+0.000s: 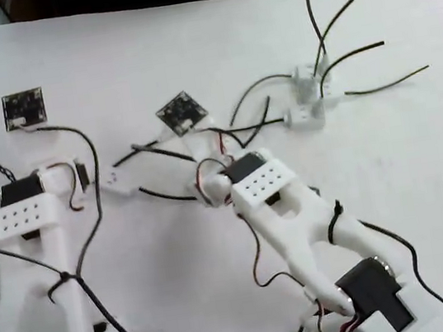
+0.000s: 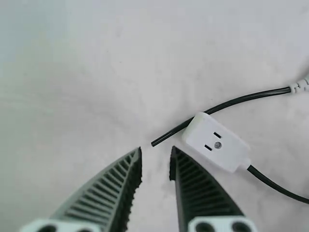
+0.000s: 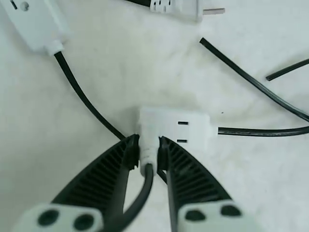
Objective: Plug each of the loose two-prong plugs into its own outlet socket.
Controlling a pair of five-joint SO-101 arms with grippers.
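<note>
High: white two-slot outlet socket on black cord (image 1: 115,182) lies between the arms.
Left wrist: left gripper (image 2: 155,162) released, empty. That socket is just ahead, long axis oblique.
Right wrist: right gripper (image 3: 148,152) clenched on a white plug at its cord end, over second white socket. White two-prong plug (image 3: 176,6) beyond, lying crosswise. Count: two sockets, two plugs.

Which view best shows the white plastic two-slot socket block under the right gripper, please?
The right wrist view: the white plastic two-slot socket block lies face-up, slots clear, with the right gripper shut on a plug's cord end above it. In the high view the arm's wrist largely covers it. The left wrist view shows another white socket.
</note>
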